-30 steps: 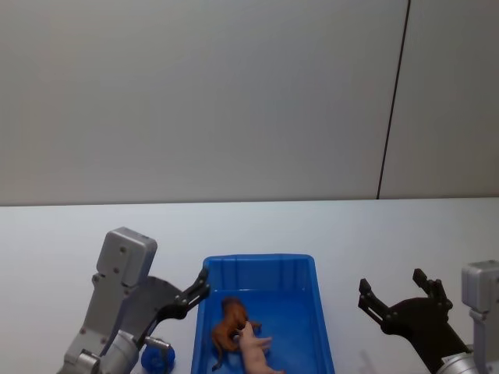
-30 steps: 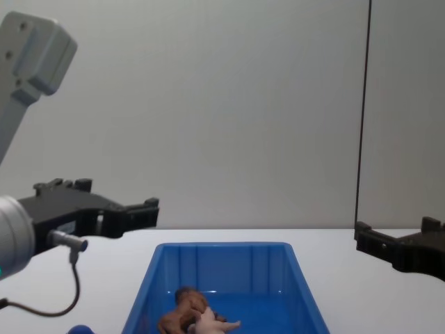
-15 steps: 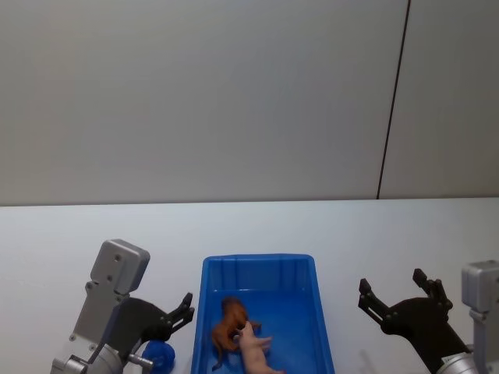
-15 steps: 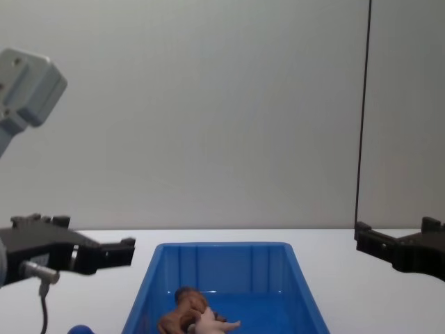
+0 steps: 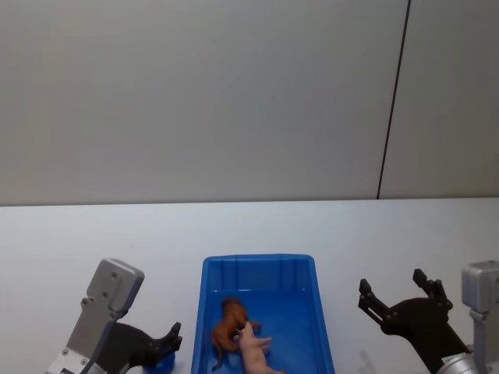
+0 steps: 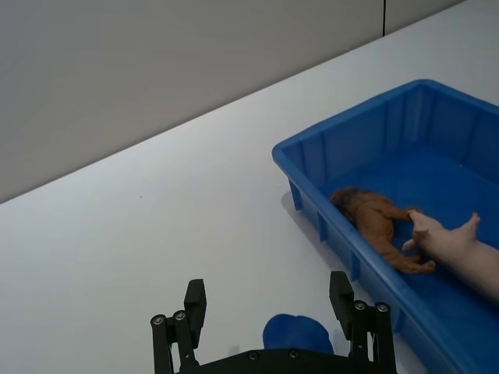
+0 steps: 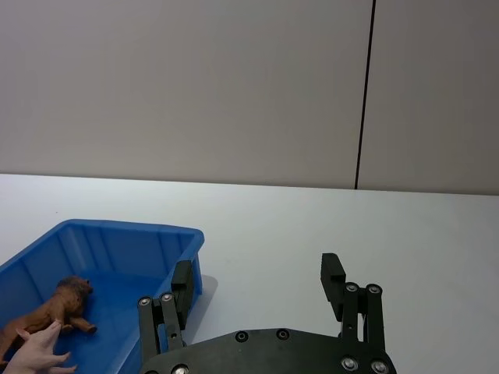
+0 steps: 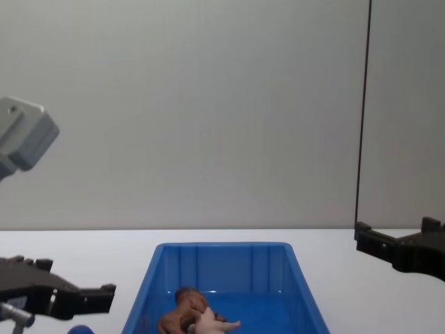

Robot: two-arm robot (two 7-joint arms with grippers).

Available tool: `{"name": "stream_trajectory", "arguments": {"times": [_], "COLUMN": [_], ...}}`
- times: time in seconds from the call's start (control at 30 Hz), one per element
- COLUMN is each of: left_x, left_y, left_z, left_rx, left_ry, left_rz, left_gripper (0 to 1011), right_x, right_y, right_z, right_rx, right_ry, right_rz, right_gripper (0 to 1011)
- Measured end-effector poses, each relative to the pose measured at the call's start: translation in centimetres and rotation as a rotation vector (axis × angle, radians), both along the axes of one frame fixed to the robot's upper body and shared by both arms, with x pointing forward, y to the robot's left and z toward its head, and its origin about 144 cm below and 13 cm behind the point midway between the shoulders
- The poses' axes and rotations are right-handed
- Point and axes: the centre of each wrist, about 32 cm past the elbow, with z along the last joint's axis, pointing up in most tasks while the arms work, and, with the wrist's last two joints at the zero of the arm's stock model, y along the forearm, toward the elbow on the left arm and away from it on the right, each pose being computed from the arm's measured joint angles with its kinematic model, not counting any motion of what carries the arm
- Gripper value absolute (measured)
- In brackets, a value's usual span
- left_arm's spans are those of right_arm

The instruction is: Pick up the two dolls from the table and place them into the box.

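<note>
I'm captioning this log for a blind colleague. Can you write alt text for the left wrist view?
A brown toy animal and a pink toy pig lie touching inside a blue bin on a white table. The left gripper hovers open beside the bin, above a small blue rounded object.

The left gripper sits low on the robot's left side, at the end of a grey arm. Its two black fingers are spread wide apart, and nothing is between them. In the chest view the left gripper points toward the middle, close to the bottom edge.

The right gripper is on the robot's right side, held a bit higher. Its black fingers are spread wide too, with nothing in them.
</note>
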Motion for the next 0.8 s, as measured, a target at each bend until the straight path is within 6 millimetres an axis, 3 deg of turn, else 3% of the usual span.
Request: {"name": "stream_trajectory", "arguments": {"times": [0.67, 0.8], "left_x": [-0.2, -0.2], "left_y": [1.3, 1.4], "left_z": [-1.8, -2.1], "left_rx": [0.011, 0.009], "left_ry": [0.100, 0.112], "left_rz": [-0.022, -0.030], "left_gripper": [1001, 926], "right_x": [0.0, 0.0], "right_y": [0.0, 0.0], "right_z": [0.0, 0.0], "right_rx": [0.000, 0.000], "right_ry": [0.000, 0.000], "right_rz": [0.000, 0.000], "right_gripper": [1001, 1001]}}
